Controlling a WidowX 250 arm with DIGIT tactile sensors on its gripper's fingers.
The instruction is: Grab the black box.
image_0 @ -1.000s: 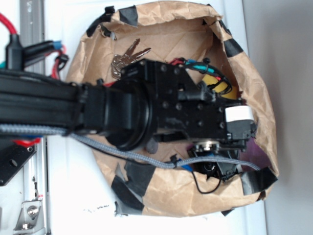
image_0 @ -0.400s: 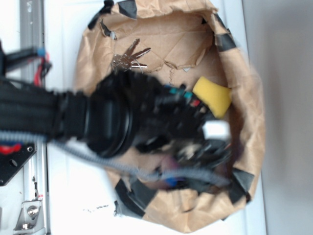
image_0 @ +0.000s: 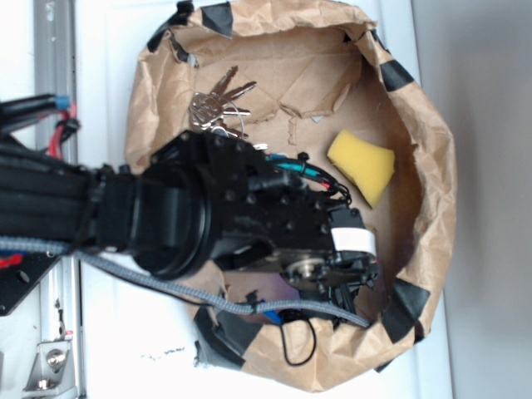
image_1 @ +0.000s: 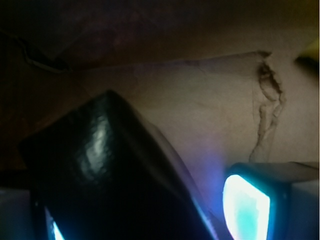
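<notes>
Claw (image_1: 150, 220) looks spread, straddling the box (image_1: 105, 170) near the bag's (image_0: 432, 166) bottom edge, well away from the sponge (image_0: 362, 165). Seems like the grasp step; next it needs closing, then lifting.

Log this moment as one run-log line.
gripper: straddling box, closure unclear | glossy black rounded box: between fingers | yellow sponge wedge: apart, untouched | metal keys: untouched | crumpled brown paper bin: holds all

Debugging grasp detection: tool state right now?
Tool: black box sits between its fingers; whether it is clamped cannot be told.
</notes>
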